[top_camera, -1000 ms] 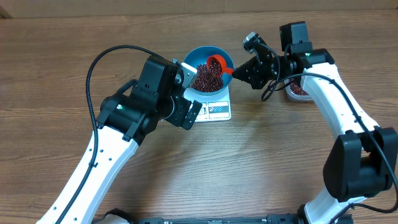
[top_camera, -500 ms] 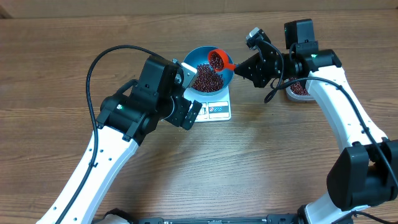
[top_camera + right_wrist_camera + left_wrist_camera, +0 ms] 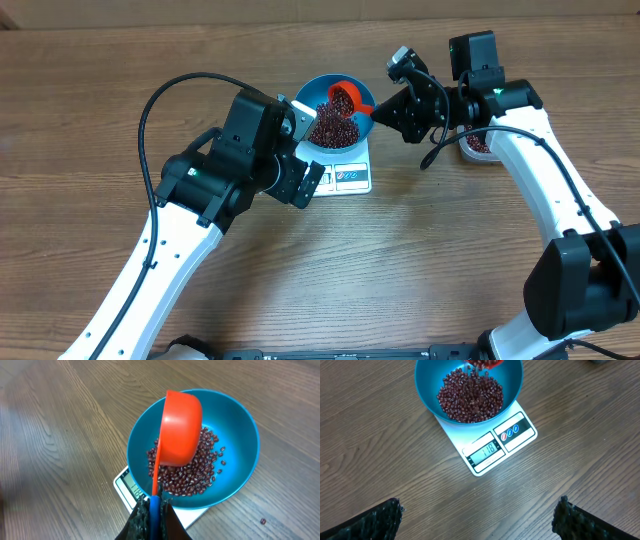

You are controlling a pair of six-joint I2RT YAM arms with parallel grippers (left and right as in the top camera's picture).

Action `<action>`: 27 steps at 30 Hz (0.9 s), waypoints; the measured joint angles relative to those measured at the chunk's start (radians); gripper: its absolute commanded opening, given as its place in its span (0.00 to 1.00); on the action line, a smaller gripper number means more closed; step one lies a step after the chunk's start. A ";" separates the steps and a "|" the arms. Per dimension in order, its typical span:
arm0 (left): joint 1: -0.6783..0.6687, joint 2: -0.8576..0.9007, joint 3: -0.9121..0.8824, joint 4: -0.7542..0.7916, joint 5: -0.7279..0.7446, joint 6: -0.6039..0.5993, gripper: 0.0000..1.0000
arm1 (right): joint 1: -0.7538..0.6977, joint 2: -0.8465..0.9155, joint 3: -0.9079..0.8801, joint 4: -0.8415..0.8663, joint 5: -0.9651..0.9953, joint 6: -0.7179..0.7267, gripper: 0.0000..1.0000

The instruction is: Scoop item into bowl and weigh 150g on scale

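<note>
Worktop (image 3: 420, 270): brown wood-grain surface (grain runs left-right in overhead), evenly lit, soft shadows. Paler strip (image 3: 200, 12) along far edge, possibly a wall or board; can't tell.

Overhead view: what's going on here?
The right hand holds an orange scoop by its handle, tipped over the blue bowl so beans spill in. The bowl sits on the white scale, whose display appears to read 118, short of the target. The left hand is open, hovering nearby, holding nothing.
</note>
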 measured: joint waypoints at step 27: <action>0.000 0.000 0.000 0.000 0.000 0.000 1.00 | 0.024 0.000 0.003 -0.001 0.075 0.035 0.04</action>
